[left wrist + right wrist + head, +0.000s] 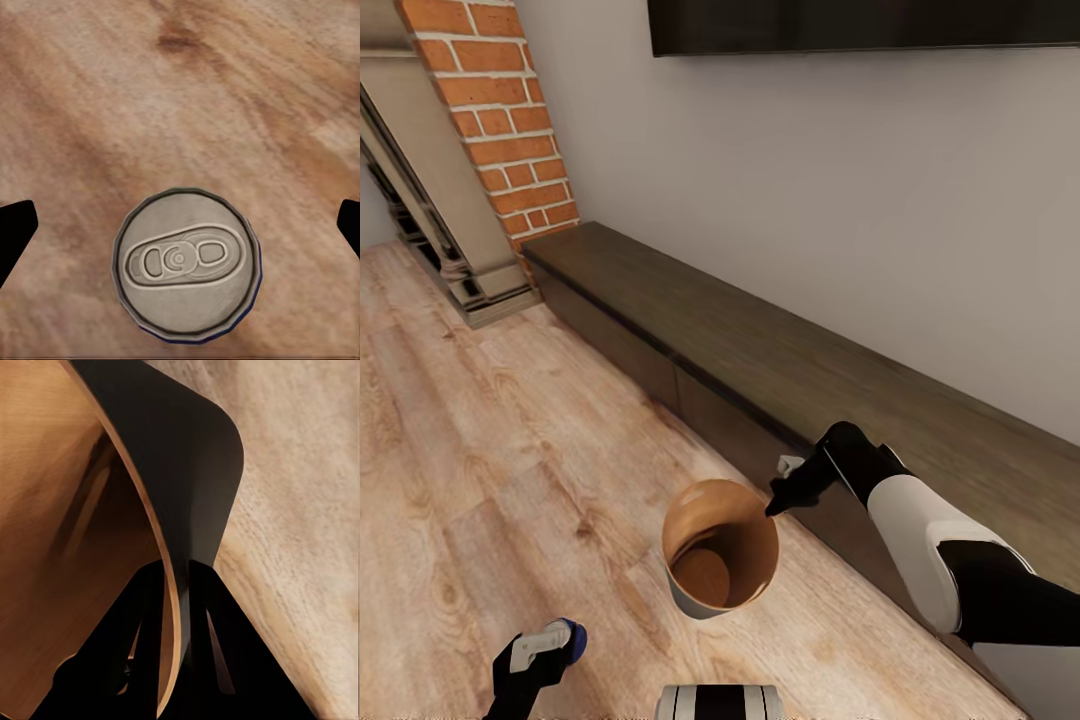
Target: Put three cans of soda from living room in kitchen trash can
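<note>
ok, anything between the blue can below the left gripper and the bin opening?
Nothing visible. The blue can sits below the open left gripper; only bare wood floor shows between it and the bin, whose rim the right gripper pinches. The bin's mouth is open.

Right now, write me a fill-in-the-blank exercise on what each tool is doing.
1. The right tool is pinching the rim of the ____.
2. The left tool is open above a dark ____ can of soda.
3. The trash can hangs above the ____ floor.

Missing words: trash can; blue; wood
</note>
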